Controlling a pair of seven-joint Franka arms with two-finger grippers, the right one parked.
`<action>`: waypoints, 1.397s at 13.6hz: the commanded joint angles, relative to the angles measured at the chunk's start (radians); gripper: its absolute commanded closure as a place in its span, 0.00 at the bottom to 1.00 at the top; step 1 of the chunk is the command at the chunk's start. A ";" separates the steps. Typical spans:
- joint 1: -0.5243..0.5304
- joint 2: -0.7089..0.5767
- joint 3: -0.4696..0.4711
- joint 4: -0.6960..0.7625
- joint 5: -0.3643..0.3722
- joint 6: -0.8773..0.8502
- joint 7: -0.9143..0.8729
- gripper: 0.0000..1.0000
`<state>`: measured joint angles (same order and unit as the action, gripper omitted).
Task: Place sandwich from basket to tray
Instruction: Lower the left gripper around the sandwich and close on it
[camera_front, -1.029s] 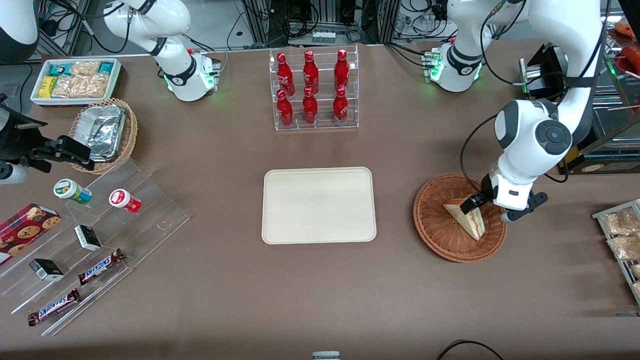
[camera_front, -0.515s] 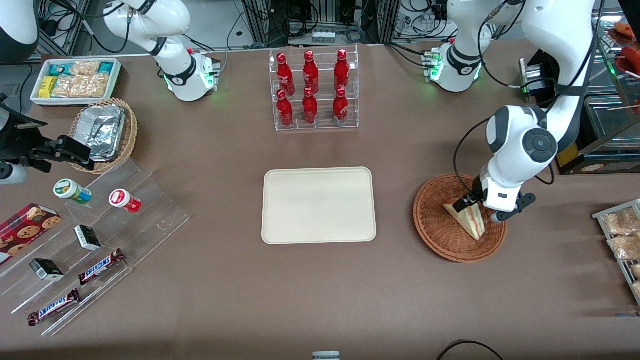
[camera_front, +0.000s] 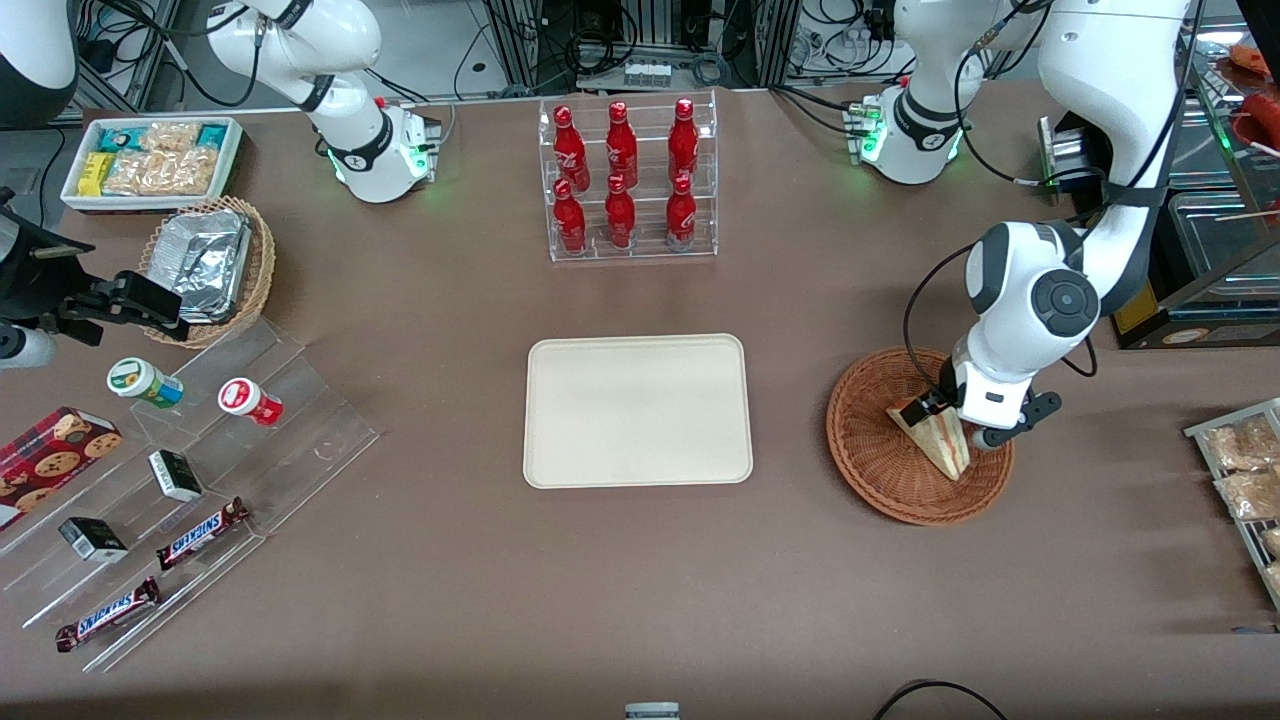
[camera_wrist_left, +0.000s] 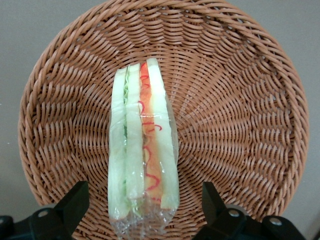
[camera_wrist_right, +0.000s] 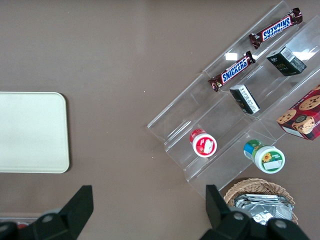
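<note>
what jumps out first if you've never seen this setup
The gripper hangs open over the basket, its fingers either side of the wrapped sandwich lying inside. The bare cream tray sits mid-table, and farther from the camera stands a clear rack of red bottles.

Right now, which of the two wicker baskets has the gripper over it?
The reddish-brown basket holding the sandwich: the gripper hangs there, fingers open astride the sandwich. The tan basket holds foil.

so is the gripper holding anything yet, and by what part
Nothing held: the gripper is open, fingers straddling one end of the sandwich in the basket.
</note>
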<state>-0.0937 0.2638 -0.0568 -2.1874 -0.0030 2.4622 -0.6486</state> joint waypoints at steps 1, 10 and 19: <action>-0.003 0.015 0.002 0.012 0.023 0.015 -0.023 0.19; -0.001 0.005 0.006 0.017 0.026 0.012 -0.014 1.00; -0.004 -0.034 0.000 0.185 0.071 -0.256 -0.006 1.00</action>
<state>-0.0931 0.2364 -0.0532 -2.0465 0.0389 2.2677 -0.6485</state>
